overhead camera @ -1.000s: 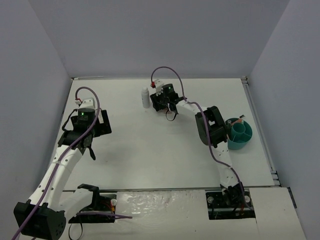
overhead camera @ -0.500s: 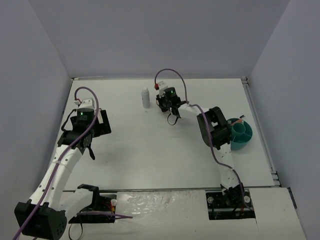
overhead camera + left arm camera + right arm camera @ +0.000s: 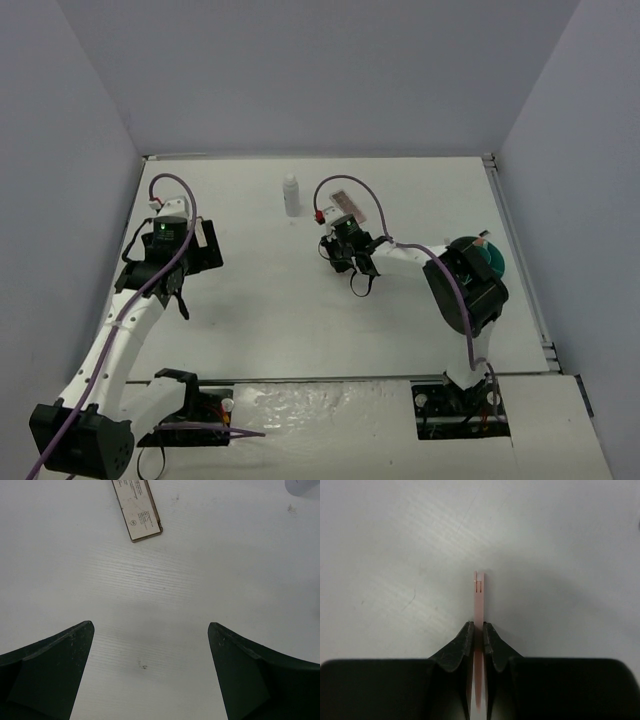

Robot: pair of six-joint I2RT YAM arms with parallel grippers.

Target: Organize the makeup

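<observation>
Right tool (image 3: 477, 626): clenched on a thin pink strip (image 3: 479, 592), seen edge-on, so whether it is a stick or a flat piece cannot be told. Change noted in the top view: a second ago this arm reached to the far middle of the surface (image 3: 270, 300), just beside the bottle (image 3: 291, 195). It has since drawn back toward the middle, and a far palette (image 3: 345, 203) now lies uncovered near the bottle. Judgement: one pick is complete and the carry has begun, probably toward the tub (image 3: 494, 262) at the right, which the arm's elbow partly hides. The bottle and both palettes remain unsorted, so the task is at an early stage. Left tool (image 3: 150, 625): released, fingers wide, over bare surface; that arm has not moved. View comparison: only the right wrist view shows the strip and the grasp on it; from above the strip cannot be made out. Only the left wrist view shows a left palette (image 3: 137, 510) lying flat ahead of the open fingers; from above it is not visible, presumably hidden under that arm.
</observation>
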